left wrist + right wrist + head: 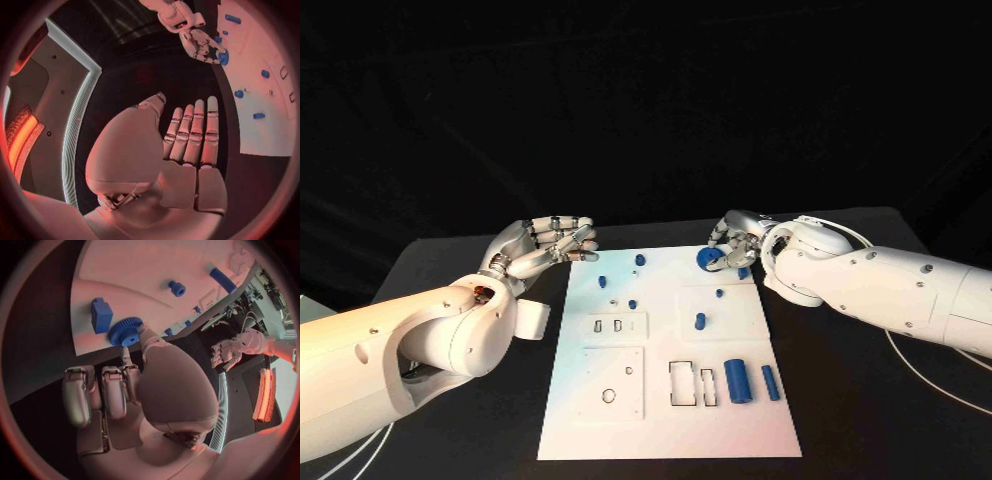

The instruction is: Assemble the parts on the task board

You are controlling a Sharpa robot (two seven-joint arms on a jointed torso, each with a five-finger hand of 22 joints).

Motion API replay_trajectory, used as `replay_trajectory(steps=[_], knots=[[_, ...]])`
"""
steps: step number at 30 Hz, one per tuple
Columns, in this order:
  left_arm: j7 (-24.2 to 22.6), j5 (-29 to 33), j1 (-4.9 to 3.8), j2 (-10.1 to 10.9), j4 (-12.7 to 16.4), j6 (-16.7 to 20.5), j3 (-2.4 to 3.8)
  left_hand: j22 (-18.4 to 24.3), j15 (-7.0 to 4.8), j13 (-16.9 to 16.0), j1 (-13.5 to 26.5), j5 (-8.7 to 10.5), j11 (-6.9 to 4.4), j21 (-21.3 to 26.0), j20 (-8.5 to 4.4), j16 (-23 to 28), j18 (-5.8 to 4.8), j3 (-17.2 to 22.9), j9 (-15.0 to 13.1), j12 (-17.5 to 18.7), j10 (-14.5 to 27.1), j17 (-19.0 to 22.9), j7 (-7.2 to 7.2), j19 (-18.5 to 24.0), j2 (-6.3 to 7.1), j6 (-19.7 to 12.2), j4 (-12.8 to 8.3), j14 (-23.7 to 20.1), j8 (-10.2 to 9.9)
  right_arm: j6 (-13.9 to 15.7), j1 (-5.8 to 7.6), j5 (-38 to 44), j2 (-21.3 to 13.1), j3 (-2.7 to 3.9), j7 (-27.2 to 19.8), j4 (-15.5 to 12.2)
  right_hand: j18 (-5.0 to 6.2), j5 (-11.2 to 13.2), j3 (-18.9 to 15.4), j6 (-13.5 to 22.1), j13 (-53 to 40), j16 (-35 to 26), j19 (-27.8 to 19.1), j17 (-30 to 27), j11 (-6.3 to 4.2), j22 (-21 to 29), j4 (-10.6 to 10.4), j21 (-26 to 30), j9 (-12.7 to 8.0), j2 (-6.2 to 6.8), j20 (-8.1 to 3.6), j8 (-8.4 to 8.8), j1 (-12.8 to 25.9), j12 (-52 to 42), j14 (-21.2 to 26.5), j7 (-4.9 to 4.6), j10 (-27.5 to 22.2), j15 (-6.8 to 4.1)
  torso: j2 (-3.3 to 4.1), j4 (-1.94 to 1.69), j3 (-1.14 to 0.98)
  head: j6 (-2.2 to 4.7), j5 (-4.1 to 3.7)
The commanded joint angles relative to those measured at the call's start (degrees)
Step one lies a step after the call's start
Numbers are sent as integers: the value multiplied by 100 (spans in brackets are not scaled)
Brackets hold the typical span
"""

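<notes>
We see the white task board (733,420) mid worktop (877,420). The right hand (733,245) is at the board's far edge, pinching a blue gear (711,259) between thumb and a finger, the gear just over the far right part of the board. The left hand (548,243) hovers off the board's far left corner, fingers straight and together, holding nothing. Small blue parts (701,321) stand across the far half; two blue cylinders (737,380) lie by the near right edge
</notes>
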State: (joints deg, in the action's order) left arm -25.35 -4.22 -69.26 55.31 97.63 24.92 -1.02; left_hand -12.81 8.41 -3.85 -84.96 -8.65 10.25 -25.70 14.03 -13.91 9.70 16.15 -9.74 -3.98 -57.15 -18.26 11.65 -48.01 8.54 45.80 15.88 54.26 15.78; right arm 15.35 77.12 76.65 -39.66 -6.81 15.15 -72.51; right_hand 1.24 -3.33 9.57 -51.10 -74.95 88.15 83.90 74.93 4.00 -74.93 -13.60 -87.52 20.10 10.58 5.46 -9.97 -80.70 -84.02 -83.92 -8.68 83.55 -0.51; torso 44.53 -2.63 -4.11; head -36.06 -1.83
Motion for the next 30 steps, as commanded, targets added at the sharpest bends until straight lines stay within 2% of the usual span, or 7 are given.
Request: replay_trajectory(steps=[1,11,16,19,20,23,30], knots=[[-65,29,-6,-21,-4,-103,5,-9,-17,-2,47,32,20,-37,-2,25,46,28,6,11,-35,-5,120,38,-20,49,9,-35,-24,-134,-8,103,22,0,19,36,-54,-17,25,-43,-832,17,457,1031,4,-1266,-15,-20,8,-29,46,-18,-62,-2,-509,0,6,39,1,2,-5,-6,-1],[-62,32,-6,-28,-16,-105,5,-12,-17,-2,46,32,20,-42,-1,26,46,31,7,12,-35,-9,122,42,-22,49,8,-36,-25,-181,-18,106,65,-1,4,103,-63,-15,99,-140,-846,23,475,1044,-12,-1299,-4,-49,31,-98,40,-84,-119,-9,-510,19,18,29,3,0,-11,-15,-4],[-61,33,-6,-26,-17,-103,5,-12,-17,-2,46,32,20,-42,-1,26,46,31,7,12,-35,-9,122,42,-22,49,8,-36,-25,-184,-25,107,66,-1,-5,122,-71,-16,239,-264,-869,29,492,1060,-40,-1329,15,-76,51,-227,22,-163,-170,-24,-512,47,42,5,4,-1,-5,-25,2],[-60,33,-6,-25,-19,-104,5,-12,-17,-2,46,32,20,-42,-1,26,46,31,7,12,-35,-9,122,42,-22,49,8,-36,-25,-149,-27,149,64,-1,-29,117,-77,-21,458,-392,-878,31,506,1063,-94,-1352,93,-96,66,-361,-12,-242,-288,-27,-512,109,53,-40,2,1,-4,-25,4],[-60,33,-6,-25,-19,-105,5,-12,-17,-2,46,32,20,-42,-1,26,46,31,7,12,-35,-9,122,42,-22,49,8,-36,-25,-122,-28,193,62,-1,-41,109,-82,-22,640,-463,-888,33,517,1070,-125,-1370,171,-113,71,-395,-39,-287,-381,-30,-514,142,62,-70,2,1,-4,-25,4],[-60,33,-6,-23,-20,-106,5,-17,-18,-1,42,30,20,-50,-1,27,47,41,7,15,-35,-15,123,49,-29,51,6,-38,-26,22,-31,400,54,-1,-89,73,-96,-20,930,-576,-923,40,548,1092,-166,-1417,316,-158,86,-380,-79,-373,-455,-57,-518,184,99,-109,3,-1,-6,-26,7],[-56,33,-6,-23,-23,-107,5,-17,-18,-1,42,30,20,-50,-1,27,47,41,7,15,-35,-15,123,49,-29,51,6,-38,-26,402,-41,791,34,-1,-212,-98,-113,-16,1317,-668,-945,44,586,1109,-204,-1473,502,-213,115,-314,-123,-497,-362,-67,-522,226,128,-152,5,-3,-6,-14,17]])
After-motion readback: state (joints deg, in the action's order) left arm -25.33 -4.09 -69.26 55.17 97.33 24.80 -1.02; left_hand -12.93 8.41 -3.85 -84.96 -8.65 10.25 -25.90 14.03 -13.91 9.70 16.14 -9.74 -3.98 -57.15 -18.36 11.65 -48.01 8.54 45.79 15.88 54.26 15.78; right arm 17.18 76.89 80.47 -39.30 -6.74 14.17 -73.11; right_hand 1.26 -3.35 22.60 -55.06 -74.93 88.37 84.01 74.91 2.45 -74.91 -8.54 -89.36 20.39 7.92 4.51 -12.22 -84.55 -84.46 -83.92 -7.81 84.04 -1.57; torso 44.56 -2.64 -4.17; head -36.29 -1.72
